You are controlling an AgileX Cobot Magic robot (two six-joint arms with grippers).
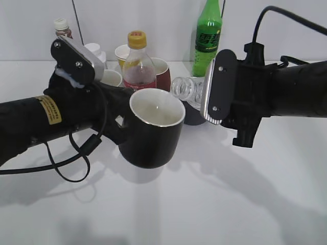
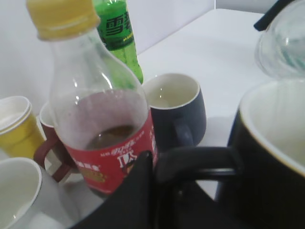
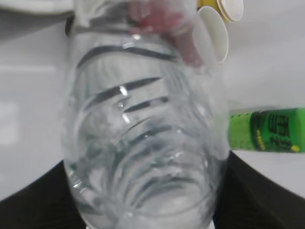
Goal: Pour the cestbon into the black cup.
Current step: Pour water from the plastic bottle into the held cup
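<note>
The black cup [image 1: 153, 130] with a white inside is held off the table, its rim tipped toward me. My left gripper [image 2: 157, 167] is shut on its black loop handle; the cup's rim [image 2: 276, 129] fills the right of the left wrist view. The cestbon [image 1: 188, 90], a clear ribbed bottle, lies tilted on its side with its mouth just above and right of the cup's rim. My right gripper [image 1: 214, 94] is shut on it. The ribbed body [image 3: 143, 129] fills the right wrist view; its green label is hidden. Its end shows in the left wrist view [image 2: 283, 40].
Behind the cup stand a cola bottle [image 1: 138, 64] with yellow cap and red label, a tall green soda bottle [image 1: 208, 35], a dark grey-blue mug [image 2: 176, 112], a dark red mug [image 1: 162, 71], a white mug [image 1: 110, 77], yellow paper cups [image 2: 16, 126] and a small capped bottle [image 1: 62, 28].
</note>
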